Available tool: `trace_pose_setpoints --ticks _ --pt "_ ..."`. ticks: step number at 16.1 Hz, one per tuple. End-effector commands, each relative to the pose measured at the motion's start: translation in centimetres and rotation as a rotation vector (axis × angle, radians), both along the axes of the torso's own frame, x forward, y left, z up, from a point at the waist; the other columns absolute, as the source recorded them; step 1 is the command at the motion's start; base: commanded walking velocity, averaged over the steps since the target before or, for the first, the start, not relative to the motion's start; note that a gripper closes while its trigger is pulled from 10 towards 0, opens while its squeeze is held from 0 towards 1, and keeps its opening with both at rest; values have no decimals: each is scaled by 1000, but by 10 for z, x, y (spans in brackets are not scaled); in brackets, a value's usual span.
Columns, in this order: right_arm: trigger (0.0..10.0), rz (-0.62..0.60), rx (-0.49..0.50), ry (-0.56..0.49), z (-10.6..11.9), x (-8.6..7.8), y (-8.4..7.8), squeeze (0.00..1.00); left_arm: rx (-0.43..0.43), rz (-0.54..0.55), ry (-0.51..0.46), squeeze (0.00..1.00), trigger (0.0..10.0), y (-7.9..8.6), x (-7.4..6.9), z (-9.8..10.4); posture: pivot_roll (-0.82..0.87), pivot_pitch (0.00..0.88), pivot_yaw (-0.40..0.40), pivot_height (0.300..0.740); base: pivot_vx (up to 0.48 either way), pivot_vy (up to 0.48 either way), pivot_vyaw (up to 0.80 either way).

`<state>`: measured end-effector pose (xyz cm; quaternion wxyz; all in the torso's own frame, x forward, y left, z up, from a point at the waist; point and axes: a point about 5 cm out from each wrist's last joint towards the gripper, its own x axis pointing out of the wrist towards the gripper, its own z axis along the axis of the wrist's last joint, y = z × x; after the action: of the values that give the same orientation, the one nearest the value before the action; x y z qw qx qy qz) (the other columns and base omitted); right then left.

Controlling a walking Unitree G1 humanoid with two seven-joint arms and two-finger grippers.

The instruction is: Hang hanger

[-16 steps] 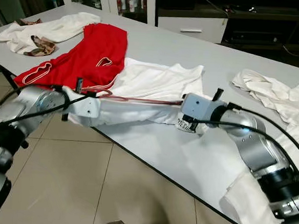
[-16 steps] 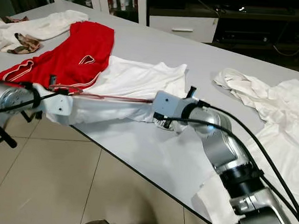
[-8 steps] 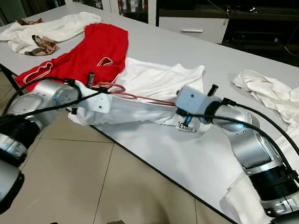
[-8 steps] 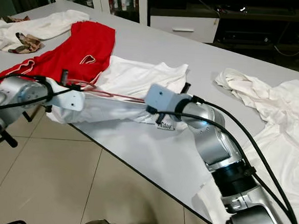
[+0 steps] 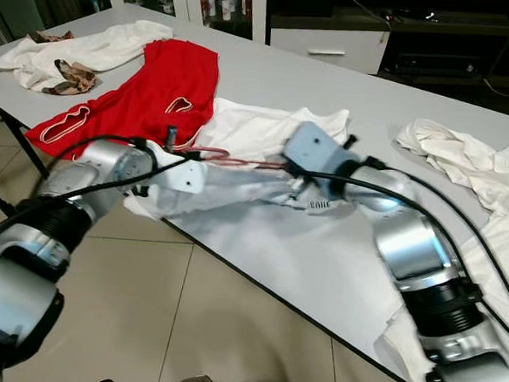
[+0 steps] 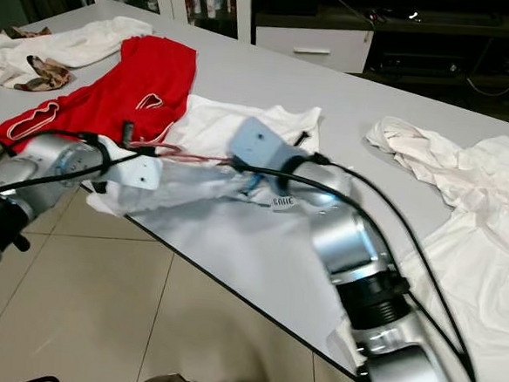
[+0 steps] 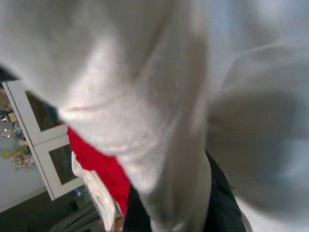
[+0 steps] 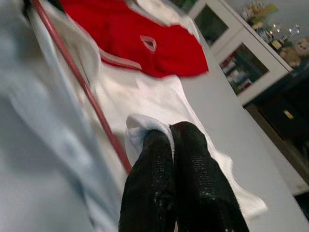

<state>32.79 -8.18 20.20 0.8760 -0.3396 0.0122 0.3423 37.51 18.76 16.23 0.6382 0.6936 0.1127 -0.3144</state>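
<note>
Hanger point(image 5: 239, 162): your thin red bar runs between both grippers above the table point(image 5: 319, 265) edge, partly buried in the white shirt point(image 5: 258, 134). Right gripper point(image 8: 166, 140) is pressed together, pinching shirt cloth beside it. Left gripper is partly hidden by cloth in its wrist view only; I cannot tell its state. The shirt label point(image 5: 321, 203) is unreadable. A red garment point(image 5: 148, 92) lies beyond.

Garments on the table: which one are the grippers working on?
The white shirt at the near table edge, with the red hanger across it. The right gripper pinches its fabric; the red garment and the other white clothes lie untouched.
</note>
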Motion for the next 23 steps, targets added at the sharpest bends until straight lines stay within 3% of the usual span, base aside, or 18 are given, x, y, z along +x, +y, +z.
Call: trace_pose_setpoints --ticks 1,6,10,15,16,17,20,23 --pt "10000 23 66 -6 12 -2 11 0 -56 27 -37 0 0 -1 5 10 -47 0 96 736 0 0 0" --pt "10000 19 249 82 11 -8 45 0 -226 41 -55 0 0 -20 9 11 -49 0 102 736 0 0 0" --pt "10000 0 264 113 4 -8 50 0 -273 59 -42 0 0 -23 8 6 -47 0 101 736 0 0 0" --pt "10000 72 137 26 2 -12 38 0 -269 68 73 0 0 -11 -4 -16 -48 0 102 736 0 0 0" --pt "10000 69 125 28 1 -12 34 0 -275 59 119 0 0 -11 -9 -22 -48 0 102 736 0 0 0" --pt "10000 73 103 25 -1 -12 27 0 -246 42 231 0 0 -7 -21 -37 -48 0 100 736 0 0 0" --pt "10000 94 109 11 2 -13 26 0 -242 72 268 0 471 -2 -25 -46 -49 0 97 736 0 0 0" --pt "10000 119 131 -12 9 -15 27 0 -242 86 248 0 6000 -1 -23 -47 -50 0 93 736 0 0 0"
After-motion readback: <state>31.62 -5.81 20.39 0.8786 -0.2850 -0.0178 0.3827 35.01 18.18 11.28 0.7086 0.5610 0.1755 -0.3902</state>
